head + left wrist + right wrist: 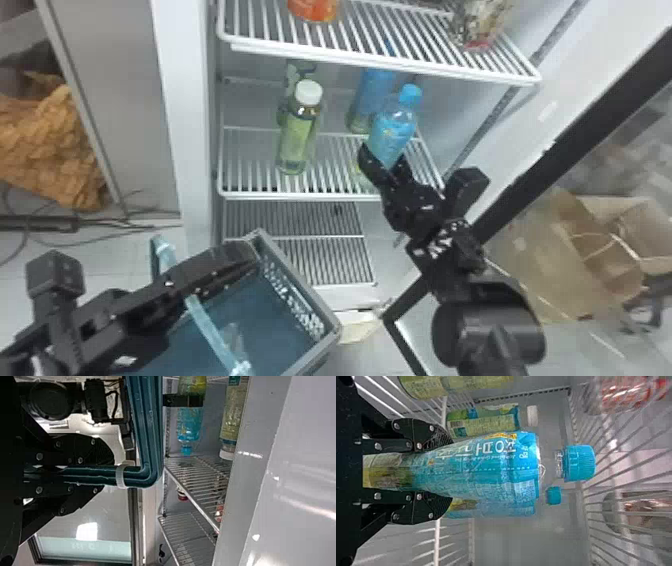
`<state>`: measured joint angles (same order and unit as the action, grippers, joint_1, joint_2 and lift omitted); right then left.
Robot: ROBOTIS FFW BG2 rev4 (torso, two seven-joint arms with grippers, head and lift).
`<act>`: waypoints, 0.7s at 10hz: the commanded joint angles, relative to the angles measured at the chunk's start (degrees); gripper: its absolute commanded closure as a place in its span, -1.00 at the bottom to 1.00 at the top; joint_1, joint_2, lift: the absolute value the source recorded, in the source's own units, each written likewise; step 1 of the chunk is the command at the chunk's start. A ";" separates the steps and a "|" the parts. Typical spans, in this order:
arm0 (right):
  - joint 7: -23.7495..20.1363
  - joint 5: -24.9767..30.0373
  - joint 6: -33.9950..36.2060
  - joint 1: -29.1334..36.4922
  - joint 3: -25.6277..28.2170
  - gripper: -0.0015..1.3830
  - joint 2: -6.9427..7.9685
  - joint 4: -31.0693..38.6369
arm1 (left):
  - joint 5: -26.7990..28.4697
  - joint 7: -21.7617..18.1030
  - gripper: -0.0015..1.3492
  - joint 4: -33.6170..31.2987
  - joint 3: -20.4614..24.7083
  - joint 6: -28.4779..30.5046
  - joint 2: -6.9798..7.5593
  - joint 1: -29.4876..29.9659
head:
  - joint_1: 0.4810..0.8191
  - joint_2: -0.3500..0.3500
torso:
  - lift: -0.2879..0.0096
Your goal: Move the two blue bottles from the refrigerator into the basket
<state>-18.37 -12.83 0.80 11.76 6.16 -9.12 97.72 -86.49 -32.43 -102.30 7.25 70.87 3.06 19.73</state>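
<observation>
From my head view, the refrigerator (186,100) is the largest thing, its shelves running up to twelve o'clock. The basket (306,287) sits at seven o'clock, outside the shelves. I have the left gripper (250,252) at eight o'clock, clamped on the basket's rim; my left wrist view shows its two fingers (93,447) on either side of that teal edge. A cardboard box (575,255) lies at four o'clock, and a crumpled brown thing (55,150) at nine.

My right gripper (384,161) is between one and two o'clock at the middle shelf (300,196), grasping the front blue bottle (395,131) with a finger on each side of its lower body. That bottle leans a little toward one o'clock, cap end up; I can't tell whether its base touches the shelf. The rear blue bottle (374,95) stands just behind it, near one o'clock, so both are in the refrigerator.

Toward eleven o'clock, the front green bottle (299,135) stands with its white cap on, and the rear green bottle (295,80) is close behind. Up on the top shelf (380,62) are a clear package (475,25) at one o'clock and an orange item (315,9) at twelve.
</observation>
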 commanded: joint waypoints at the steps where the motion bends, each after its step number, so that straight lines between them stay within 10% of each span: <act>1: 0.00 0.03 2.43 4.83 1.61 0.85 0.15 6.97 | 0.00 0.00 0.75 0.00 -0.17 0.00 0.02 -0.19 | 0.27 -0.89 | -0.52; 7: -3.96 -6.37 22.40 25.64 3.09 0.85 -1.61 38.47 | -0.46 -0.09 0.75 0.00 -0.51 -0.42 -0.07 -0.61 | 0.27 -0.87 | -0.52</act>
<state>-22.20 -18.61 21.01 35.89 9.03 -10.79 133.92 -86.87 -32.52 -102.30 6.81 70.50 3.00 19.12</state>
